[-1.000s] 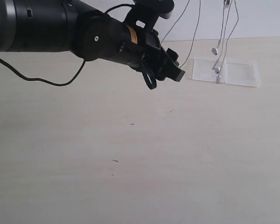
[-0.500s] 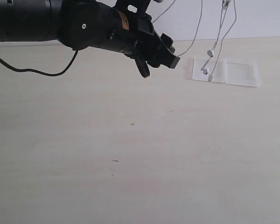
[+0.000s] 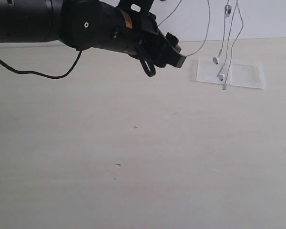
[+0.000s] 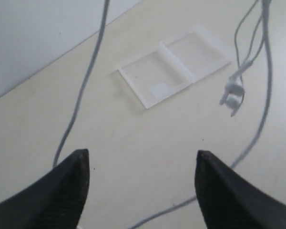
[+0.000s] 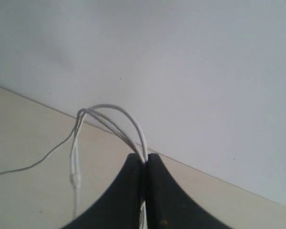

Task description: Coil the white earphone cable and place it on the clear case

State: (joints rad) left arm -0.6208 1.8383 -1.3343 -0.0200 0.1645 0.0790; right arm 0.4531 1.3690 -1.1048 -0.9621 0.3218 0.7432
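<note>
White earphone cable (image 5: 142, 140) hangs in loops from the right gripper (image 5: 144, 156), whose jaws are pinched tight on it, high above the table (image 3: 133, 167). Its earbuds (image 3: 215, 60) and plug dangle just over the clear case (image 3: 245, 75) at the far right. The left gripper (image 3: 175, 56) hovers left of the case with its jaws spread wide. Strands run past its fingers, though I cannot tell if they touch.

For a clean finish, I judge it best to let the dangling ends settle, then lower straight over the case, gathering stray strands before letting go.

Since a second ago the left arm has lifted. The earbuds have swung and now hang slightly lower.
</note>
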